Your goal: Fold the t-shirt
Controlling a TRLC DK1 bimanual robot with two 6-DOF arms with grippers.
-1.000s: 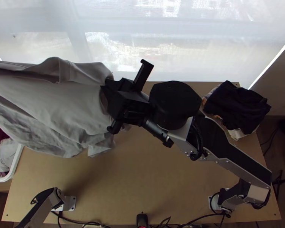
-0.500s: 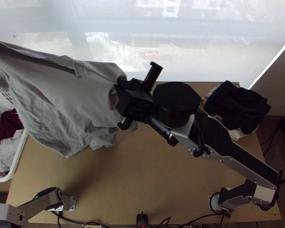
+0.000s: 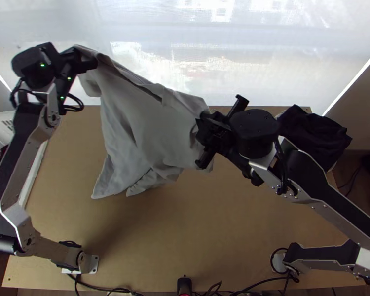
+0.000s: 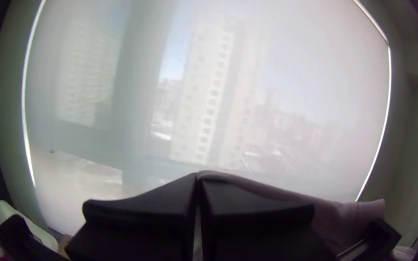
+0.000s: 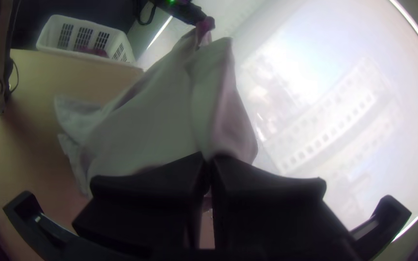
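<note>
- Shifted toward the table's right side since the earlier frames: grey t-shirt [image 3: 150,118], along with right gripper [image 3: 201,127].
- Brought into the top view from beyond its left edge: left gripper [image 3: 88,62], now at upper left, near the window blind [image 3: 150,29].
- Held up between both grippers, above the far half of the light wooden table [image 3: 185,222]: same t-shirt, unfolded only in part, draped in loose folds, lower edges hanging unevenly; contact with the tabletop impossible to tell.
- Fingers of left gripper [image 4: 198,176]: pressed together on an upper end of the cloth, with a fold running out from the tips.
- Fingers of right gripper [image 5: 208,157]: closed on another stretch of the cloth, bunched at the tips; exact part of the garment not discernible.
- Stacked at the table's far right: dark clothing [image 3: 315,135], partly behind the right arm.
- Beside the table's left side: white basket [image 5: 85,24], slotted walls, maroon cloth [image 5: 93,51] inside.
</note>
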